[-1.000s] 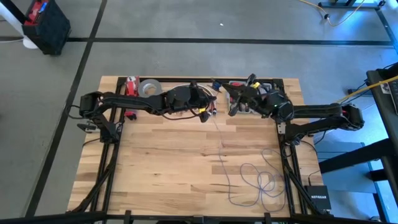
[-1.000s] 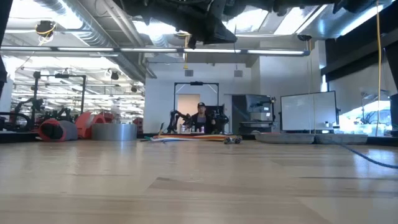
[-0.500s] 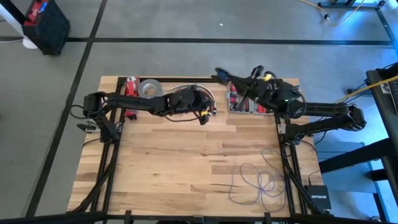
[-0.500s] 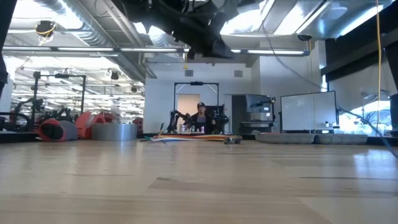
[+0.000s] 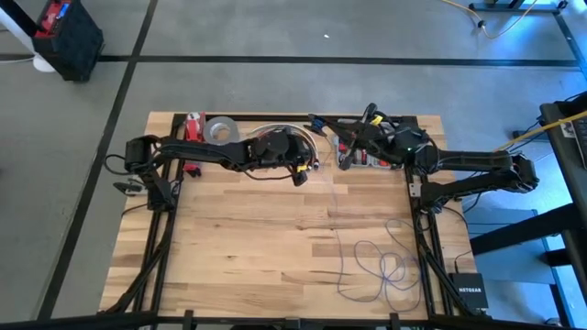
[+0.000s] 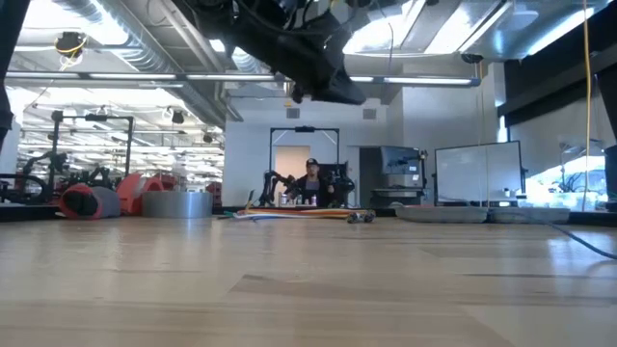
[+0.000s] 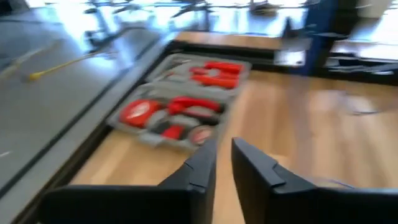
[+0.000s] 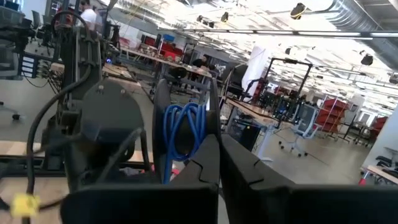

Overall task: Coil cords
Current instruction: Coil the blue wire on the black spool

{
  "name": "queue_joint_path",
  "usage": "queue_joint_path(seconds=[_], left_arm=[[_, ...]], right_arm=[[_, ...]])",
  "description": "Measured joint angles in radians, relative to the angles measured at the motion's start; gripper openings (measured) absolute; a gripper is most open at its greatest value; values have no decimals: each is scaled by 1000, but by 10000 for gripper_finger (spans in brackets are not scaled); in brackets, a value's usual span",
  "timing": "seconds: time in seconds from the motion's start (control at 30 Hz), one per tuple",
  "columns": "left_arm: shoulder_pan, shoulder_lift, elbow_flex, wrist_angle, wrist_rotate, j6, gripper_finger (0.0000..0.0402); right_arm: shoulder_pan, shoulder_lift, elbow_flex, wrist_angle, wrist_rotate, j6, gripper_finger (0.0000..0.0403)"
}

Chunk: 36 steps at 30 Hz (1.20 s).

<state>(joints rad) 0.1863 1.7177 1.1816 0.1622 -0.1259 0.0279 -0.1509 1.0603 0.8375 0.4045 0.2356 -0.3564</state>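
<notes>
The cord is thin and bluish. Its free length lies in loose loops (image 5: 381, 266) at the table's right near corner, and a strand (image 5: 330, 206) runs up from them toward the grippers. My right gripper (image 5: 336, 137) is at the far edge, above the tool case, shut on a small coil of blue loops (image 5: 316, 122), which also shows in the right wrist view (image 8: 180, 130). My left gripper (image 5: 300, 171) hangs just to the left of it. Its fingers (image 7: 205, 165) are almost shut, and nothing shows in the narrow gap. My right gripper holds the small coil of blue cord (image 8: 181, 134). The loops stand upright beside one finger (image 8: 208, 149), past the fingertips. That finger hides the place of contact. The coil is lifted clear of the table, and the rest of the cord trails down to the table.
An open grey tool case with red tools (image 5: 365, 156) lies at the far edge, below the right gripper, and shows in the left wrist view (image 7: 180, 115). A roll of grey tape (image 5: 218, 130) and red items (image 5: 193, 124) lie at the far left. A person (image 6: 311, 178) sits far behind the table.
My right gripper has swung with the coil toward the far edge and back toward my left gripper. The free strand was drawn up off the table to the loose loops, then came down and hangs steeper again. The loose loops have stayed in place.
</notes>
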Motion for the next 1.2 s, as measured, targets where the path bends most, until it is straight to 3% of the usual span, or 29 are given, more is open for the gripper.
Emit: queue_joint_path(seconds=[0.1, 0.17, 0.43, 0.63, 0.77, 1.0, 1.2], left_arm=[[0, 1, 0, 24, 156, 34, 83], [-1, 1, 0, 74, 197, 38, 100], [3, 91, 1, 233, 147, 47, 127], [15, 105, 2, 247, 146, 58, 127], [15, 106, 2, 249, 151, 77, 104], [15, 106, 2, 252, 175, 96, 14], [16, 106, 2, 256, 166, 118, 3]], right_arm=[[0, 0, 0, 5, 0, -12, 3], [0, 0, 0, 4, 1, -15, 3], [0, 0, -1, 9, 4, -15, 3], [0, 1, -2, 6, 4, -16, 3], [0, 1, -2, 6, -2, -16, 3], [0, 1, -2, 8, -3, -16, 3], [0, 1, -2, 8, -4, -16, 3]])
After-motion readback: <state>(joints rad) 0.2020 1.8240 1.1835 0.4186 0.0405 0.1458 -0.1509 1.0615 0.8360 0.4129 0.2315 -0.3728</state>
